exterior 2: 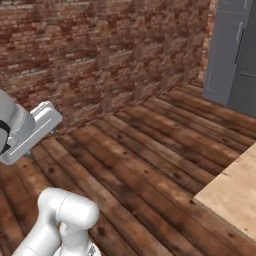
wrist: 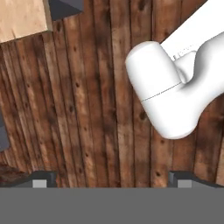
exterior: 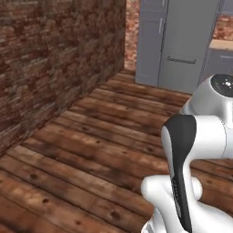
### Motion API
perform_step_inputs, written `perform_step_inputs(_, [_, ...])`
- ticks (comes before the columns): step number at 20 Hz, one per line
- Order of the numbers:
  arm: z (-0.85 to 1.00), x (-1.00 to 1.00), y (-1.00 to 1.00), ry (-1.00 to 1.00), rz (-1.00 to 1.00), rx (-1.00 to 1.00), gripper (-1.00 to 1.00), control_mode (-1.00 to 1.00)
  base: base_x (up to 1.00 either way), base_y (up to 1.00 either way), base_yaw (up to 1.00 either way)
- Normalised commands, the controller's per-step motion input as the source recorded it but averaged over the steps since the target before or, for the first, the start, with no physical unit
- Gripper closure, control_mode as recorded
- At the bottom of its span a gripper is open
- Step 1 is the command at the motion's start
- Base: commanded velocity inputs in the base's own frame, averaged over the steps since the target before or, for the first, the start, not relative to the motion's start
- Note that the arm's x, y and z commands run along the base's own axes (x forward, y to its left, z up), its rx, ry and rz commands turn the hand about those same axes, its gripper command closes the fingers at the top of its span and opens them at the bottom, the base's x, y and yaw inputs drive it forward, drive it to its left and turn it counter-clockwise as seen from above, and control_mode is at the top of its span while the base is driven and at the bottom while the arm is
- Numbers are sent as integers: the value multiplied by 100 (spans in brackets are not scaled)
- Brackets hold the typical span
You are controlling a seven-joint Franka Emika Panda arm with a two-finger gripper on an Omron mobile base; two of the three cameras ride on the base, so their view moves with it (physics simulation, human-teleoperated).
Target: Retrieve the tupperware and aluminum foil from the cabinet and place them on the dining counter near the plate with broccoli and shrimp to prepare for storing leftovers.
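Note:
My gripper point(wrist: 112, 181) points down at the wooden floor. Its two dark fingertips point(wrist: 43, 179) stand wide apart, open, with nothing between them. A corner of the light wood dining counter point(exterior 2: 235, 195) shows at the lower right of the right base view, and again as the dining counter point(wrist: 22, 17) at the top left of the hand view. The tupperware, the aluminum foil, the cabinet and the plate with broccoli and shrimp are out of view.
A brick wall point(exterior: 54, 59) runs along the left. A tall grey fridge point(exterior: 177, 45) stands at the far end, beside a small wooden worktop point(exterior: 223, 44). Dark plank floor point(exterior: 91, 150) spreads open between wall, fridge and counter.

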Motion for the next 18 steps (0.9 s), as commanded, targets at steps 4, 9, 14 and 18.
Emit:
perform_step_inputs(4, [0,0,0,0,0,0,-100,100,100,20,1])
perform_step_inputs(9, [0,0,0,0,0,0,-100,100,100,12,-31])
perform_step_inputs(14, [0,0,0,0,0,0,-100,100,88,13,-48])
perform_step_inputs(18, [0,0,0,0,0,0,-100,100,61,14,-58])
